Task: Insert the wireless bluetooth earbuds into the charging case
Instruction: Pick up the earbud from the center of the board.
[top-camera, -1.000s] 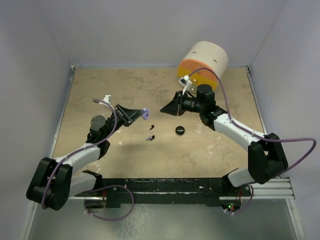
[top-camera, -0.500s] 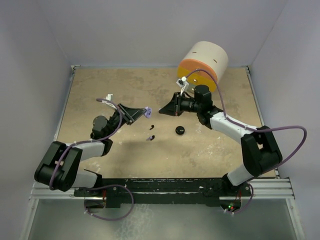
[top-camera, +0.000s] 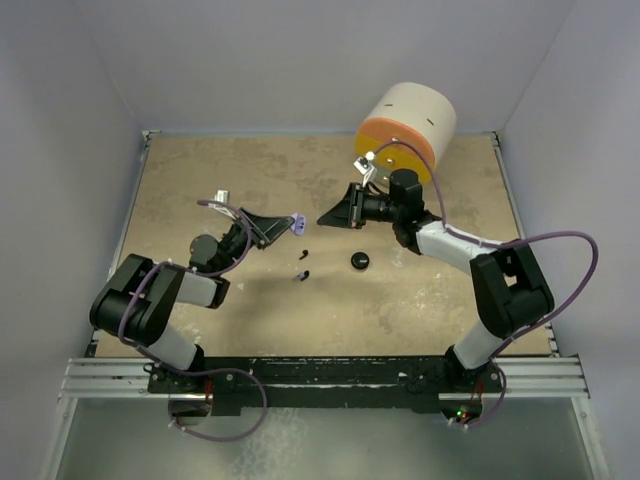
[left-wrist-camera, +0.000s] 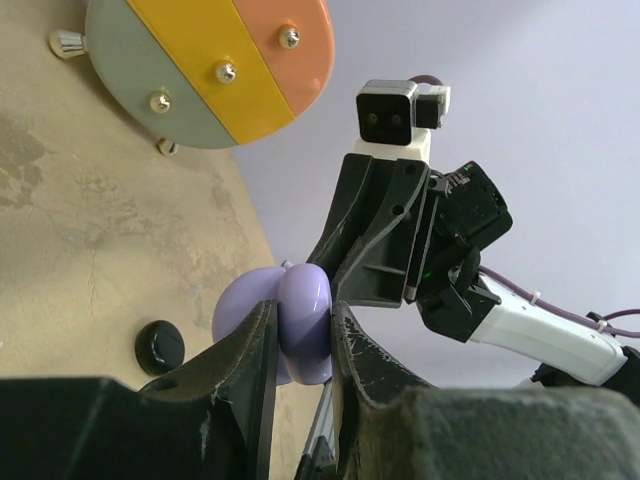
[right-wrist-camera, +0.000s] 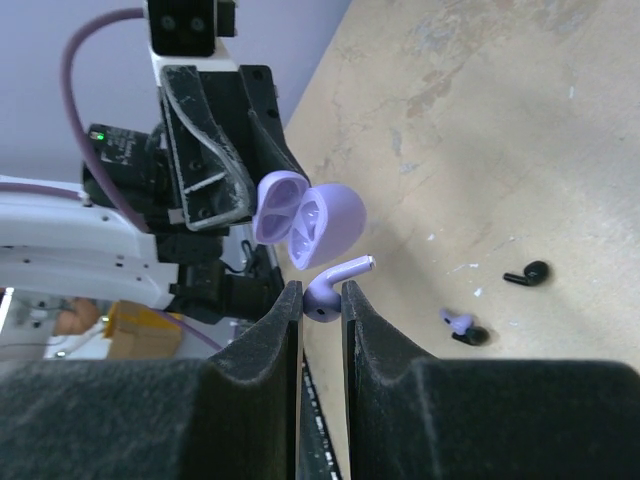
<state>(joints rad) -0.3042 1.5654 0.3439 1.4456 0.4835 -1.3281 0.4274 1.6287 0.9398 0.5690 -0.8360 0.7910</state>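
My left gripper is shut on an open lavender charging case and holds it above the table, lid open toward the right arm. In the left wrist view the case sits between the jaws of the left gripper. My right gripper is shut on a lavender earbud, stem pointing up-right, just below the open case. In the right wrist view the right gripper is a short gap from the case. A black earbud and a lavender one beside a black one lie on the table.
A black round puck lies on the table right of the loose earbuds; it also shows in the left wrist view. A large cream cylinder with an orange and yellow face lies at the back right, behind the right arm.
The left arm has folded back and its gripper has carried the case slightly right, toward the right gripper. The right gripper has barely moved and still holds the earbud.
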